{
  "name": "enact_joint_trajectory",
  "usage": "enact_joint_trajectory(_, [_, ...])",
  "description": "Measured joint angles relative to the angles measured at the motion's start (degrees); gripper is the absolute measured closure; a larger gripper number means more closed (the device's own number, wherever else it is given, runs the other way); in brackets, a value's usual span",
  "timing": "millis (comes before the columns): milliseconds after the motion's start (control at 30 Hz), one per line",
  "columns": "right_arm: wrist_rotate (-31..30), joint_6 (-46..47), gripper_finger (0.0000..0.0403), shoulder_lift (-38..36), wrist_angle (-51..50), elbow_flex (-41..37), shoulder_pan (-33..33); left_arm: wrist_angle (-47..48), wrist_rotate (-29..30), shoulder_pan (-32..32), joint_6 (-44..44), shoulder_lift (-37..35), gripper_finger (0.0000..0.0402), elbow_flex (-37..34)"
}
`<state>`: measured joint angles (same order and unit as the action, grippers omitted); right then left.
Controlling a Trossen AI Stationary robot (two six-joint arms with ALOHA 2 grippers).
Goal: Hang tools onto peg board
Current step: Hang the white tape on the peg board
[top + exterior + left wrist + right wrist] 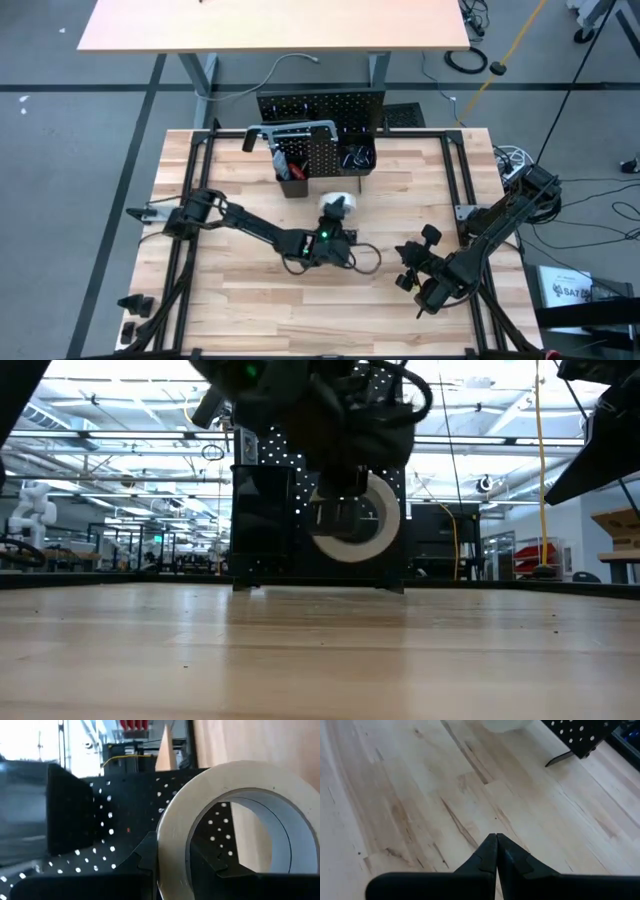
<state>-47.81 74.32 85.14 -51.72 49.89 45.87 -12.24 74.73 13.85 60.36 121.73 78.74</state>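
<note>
The white tape roll [335, 201] hangs above the table's middle, just in front of the peg board [320, 108], with my left gripper [172, 867] shut on it. In the low view the roll [355, 515] stands on edge, its hole facing the near side, clear of the tabletop. The black peg board stands upright at the far edge with a grey hacksaw [290, 131] hanging on it. My right gripper [496, 845] is shut on nothing, slanting down over bare wood at the table's right [408, 272]. My left gripper has the roll's ring wall [172, 845] pinched with one finger [210, 862] inside the hole and the other finger [142, 857] outside. The fingers come about level from the near side, pointing toward the peg board. The roll is lifted clear, standing on edge.
Two black bins [355, 158] hang on the peg board's front; the left one [292, 170] holds red-handled tools. A black cable [365, 258] loops in the air by the left wrist. A second tan table [270, 25] stands beyond the peg board.
</note>
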Motion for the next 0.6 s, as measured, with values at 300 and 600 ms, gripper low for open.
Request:
enact_joint_trajectory(300, [-1.6, 0.0, 0.0403, 0.0, 0.4, 0.0, -0.5, -24.1, -4.6, -4.2, 16.2, -1.2, 0.0333, -4.9])
enact_joint_trajectory(600, [-1.6, 0.0, 0.0403, 0.0, 0.5, 0.0, -0.5, -28.9, -8.7, -7.9, 19.5, -1.2, 0.0333, -4.8])
